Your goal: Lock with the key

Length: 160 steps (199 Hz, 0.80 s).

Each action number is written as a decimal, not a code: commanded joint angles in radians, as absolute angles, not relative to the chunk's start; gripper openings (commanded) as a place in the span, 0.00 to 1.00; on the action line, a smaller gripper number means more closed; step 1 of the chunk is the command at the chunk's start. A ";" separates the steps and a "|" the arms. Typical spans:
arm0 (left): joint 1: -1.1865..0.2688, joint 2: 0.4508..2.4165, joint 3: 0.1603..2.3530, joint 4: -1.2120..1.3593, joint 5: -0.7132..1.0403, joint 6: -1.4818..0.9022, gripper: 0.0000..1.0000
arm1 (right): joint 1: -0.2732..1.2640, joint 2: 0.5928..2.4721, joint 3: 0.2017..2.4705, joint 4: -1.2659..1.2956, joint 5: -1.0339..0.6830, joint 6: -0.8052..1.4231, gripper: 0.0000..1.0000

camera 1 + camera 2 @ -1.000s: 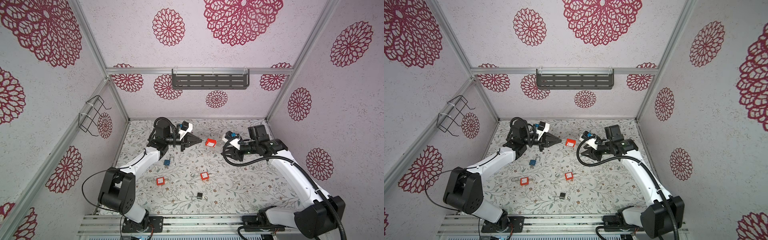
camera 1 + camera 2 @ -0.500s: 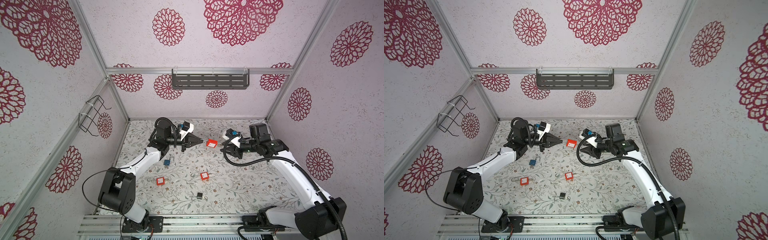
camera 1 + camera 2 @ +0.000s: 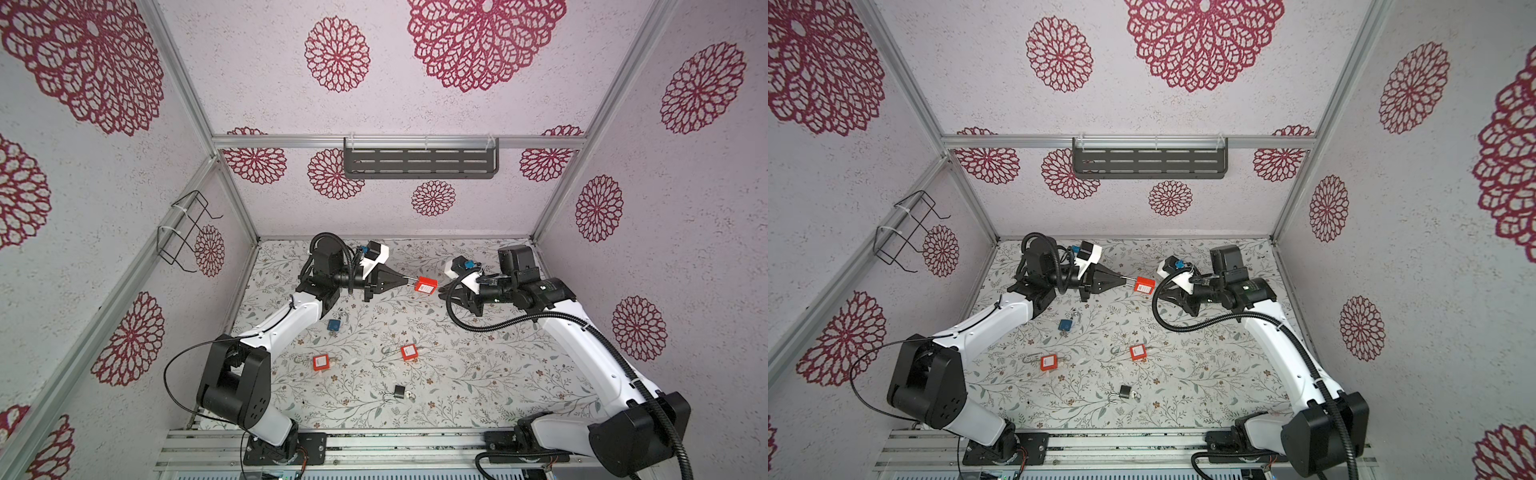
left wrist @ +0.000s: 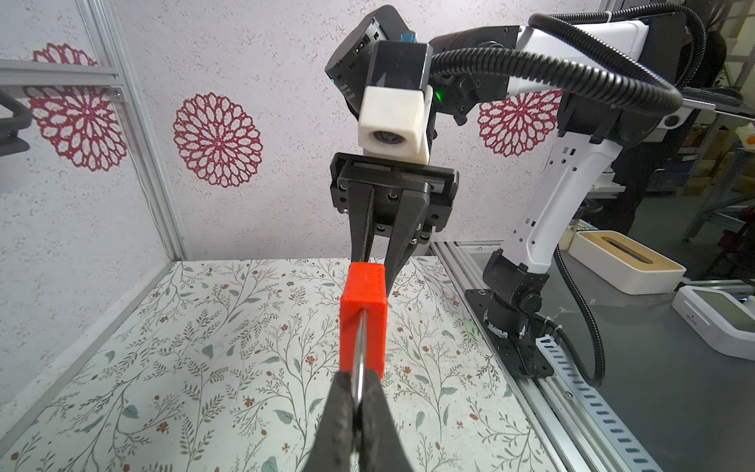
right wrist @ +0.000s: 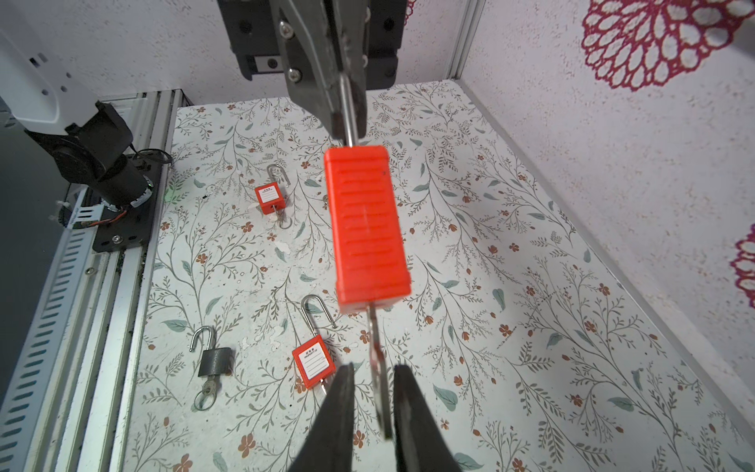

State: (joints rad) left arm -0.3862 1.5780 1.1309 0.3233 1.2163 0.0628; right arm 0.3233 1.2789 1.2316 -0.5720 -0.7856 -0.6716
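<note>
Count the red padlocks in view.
3. One padlock hangs in the left end effector; two lie on the table, left one and right one. None apparently hidden.

Both top views hang high over my surface [image 3: 478, 365], looking down from its 6 o'clock edge toward the back wall [image 3: 498, 208] at 12. My left wrist camera [image 3: 375, 255] sights closely along my left fingers [image 4: 339, 421] at the red padlock [image 4: 363, 310]. My right wrist camera [image 4: 392, 118] faces it from the opposite side. All four views share that padlock.

Matt ribbed plastic padlock [image 5: 367, 229], shiny metal shackle [image 5: 348, 122] and key [image 5: 378, 367].
</note>
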 commanded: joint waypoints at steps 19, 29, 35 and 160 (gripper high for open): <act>-0.394 1.577 1.164 0.268 1.237 0.121 0.00 | 0.318 1.270 1.277 -0.561 -0.802 -0.679 0.27; -0.394 1.576 1.164 0.267 1.236 0.122 0.00 | 0.319 1.278 1.286 -0.583 -0.809 -0.692 0.24; -0.394 1.575 1.165 0.266 1.236 0.122 0.00 | 0.318 1.284 1.292 -0.596 -0.812 -0.699 0.22; -0.361 1.521 1.185 0.062 1.224 0.263 0.00 | 0.301 1.269 1.271 -0.736 -0.763 -0.808 0.00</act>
